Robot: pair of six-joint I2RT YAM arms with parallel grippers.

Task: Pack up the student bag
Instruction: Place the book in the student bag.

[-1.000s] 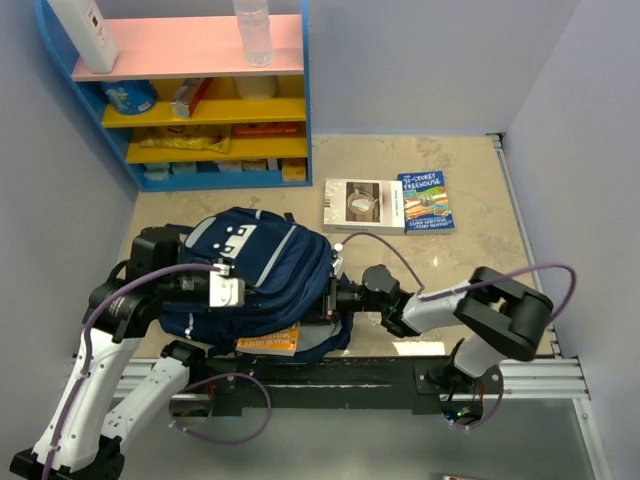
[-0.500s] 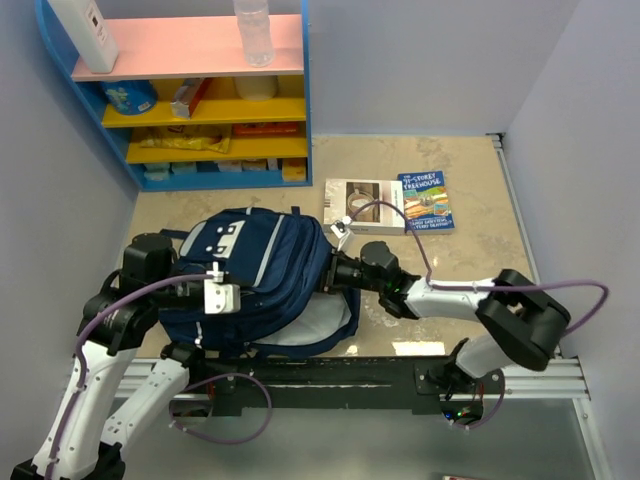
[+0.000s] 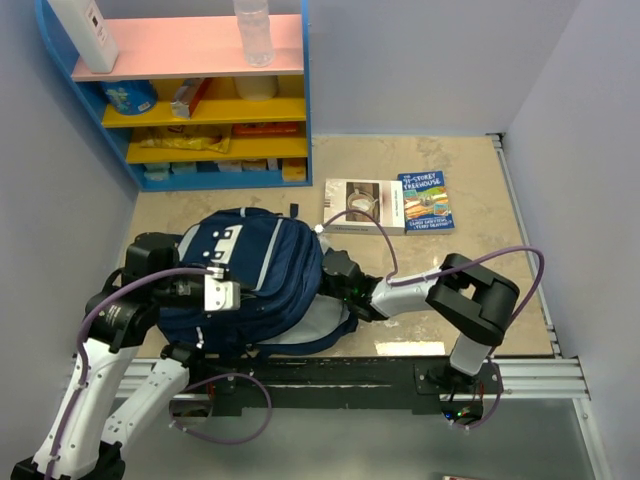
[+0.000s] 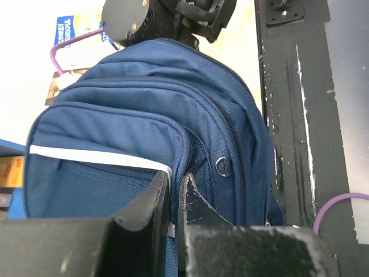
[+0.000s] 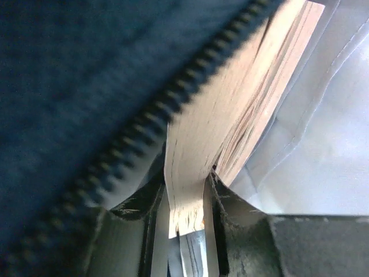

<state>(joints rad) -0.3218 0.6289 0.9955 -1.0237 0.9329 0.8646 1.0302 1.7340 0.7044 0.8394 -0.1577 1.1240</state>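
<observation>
The student bag, navy with grey stripes and a white patch, lies at the table's near left. My left gripper is shut on a fold of its front fabric, by the grey stripe. The right gripper is inside the bag's main opening, hidden from above past its wrist. It is shut on a book, whose cream page edges show between the fingers. The zipper teeth run above it and the grey lining lies to the right.
Two books lie on the table behind the bag, a grey one and a blue one. A blue shelf unit with a bottle stands at the back left. The black rail runs along the near edge.
The right gripper has pushed left, deeper into the bag with the book. The orange book at the bag's lower edge has gone from the top view. The left gripper has kept its hold.
</observation>
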